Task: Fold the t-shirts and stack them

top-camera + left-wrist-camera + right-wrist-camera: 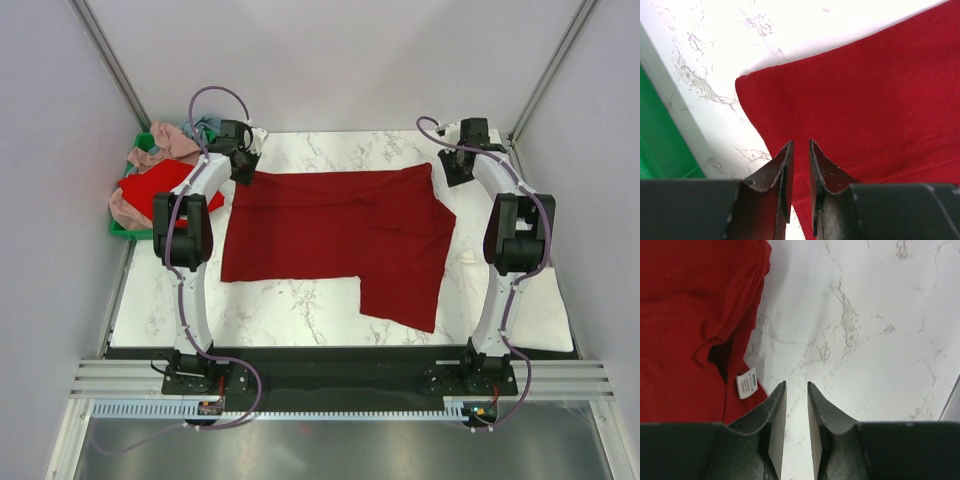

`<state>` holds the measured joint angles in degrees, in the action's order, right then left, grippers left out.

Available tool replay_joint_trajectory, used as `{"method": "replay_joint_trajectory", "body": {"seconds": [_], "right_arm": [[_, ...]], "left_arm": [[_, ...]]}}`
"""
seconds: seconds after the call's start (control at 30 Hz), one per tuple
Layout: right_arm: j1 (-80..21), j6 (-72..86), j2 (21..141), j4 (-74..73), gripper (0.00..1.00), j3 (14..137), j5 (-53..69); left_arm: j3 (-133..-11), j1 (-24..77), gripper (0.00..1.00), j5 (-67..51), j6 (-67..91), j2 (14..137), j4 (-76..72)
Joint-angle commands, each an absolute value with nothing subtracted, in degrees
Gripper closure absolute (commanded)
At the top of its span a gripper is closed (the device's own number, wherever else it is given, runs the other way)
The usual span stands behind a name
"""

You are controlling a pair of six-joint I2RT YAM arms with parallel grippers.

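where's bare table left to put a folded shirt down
Widest bare marble: the near strip between the dark red t-shirt, its near-right flap and the front edge. A narrower strip runs behind the shirt along the far edge, another between the shirt and the right arm. Crowded: far left, around the green crate and left arm.
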<state>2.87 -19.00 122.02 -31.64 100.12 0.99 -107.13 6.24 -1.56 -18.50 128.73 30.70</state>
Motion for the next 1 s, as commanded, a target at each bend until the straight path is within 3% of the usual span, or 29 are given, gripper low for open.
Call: {"method": "replay_joint_trajectory", "body": {"seconds": [0.0,0.97], "right_arm": [[2.72,-18.28,125.76,-32.25,0.69,103.71,2.81],[-1.13,-18.11,130.07,-33.92,0.67,104.15,7.56]], "left_arm": [[-108.11,6.5,0.75,-0.88,-19.42,126.48,28.65],[-107.32,6.68,0.75,-0.44,-19.78,126.65,28.65]]}}
